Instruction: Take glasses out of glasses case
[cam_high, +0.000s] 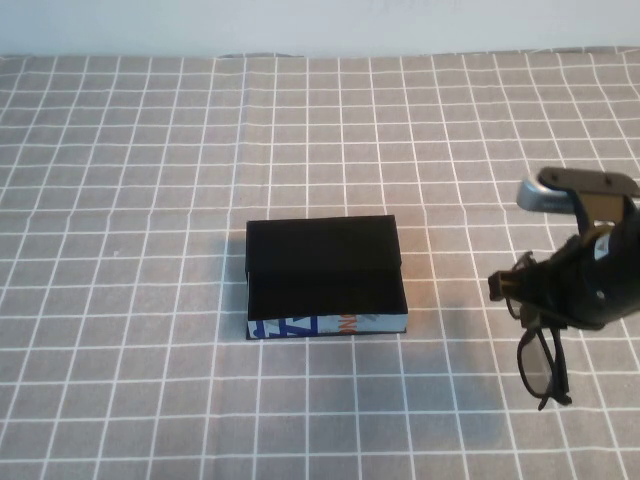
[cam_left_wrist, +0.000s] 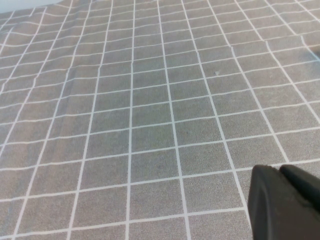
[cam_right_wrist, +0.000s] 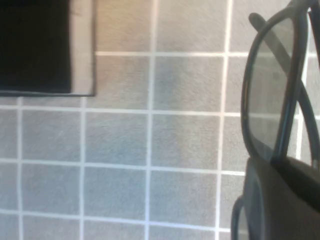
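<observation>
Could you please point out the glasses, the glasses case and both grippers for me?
glasses (cam_high: 541, 362): high view, hanging lens.
glasses case (cam_high: 325, 262): high view, black top.
right gripper (cam_high: 515, 288): high view, tips gripping the frame.
left gripper (cam_left_wrist: 280, 200): left wrist view, dark fingertip.

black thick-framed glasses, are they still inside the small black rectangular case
No, the black thick-framed glasses hang from the right gripper, apart from the small black rectangular case.

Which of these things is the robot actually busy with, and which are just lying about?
Part of the job:
- glasses, held by the right gripper, right of the case
- glasses case, mid-table

Just there:
- checked tablecloth
- left gripper, idle above bare cloth
</observation>
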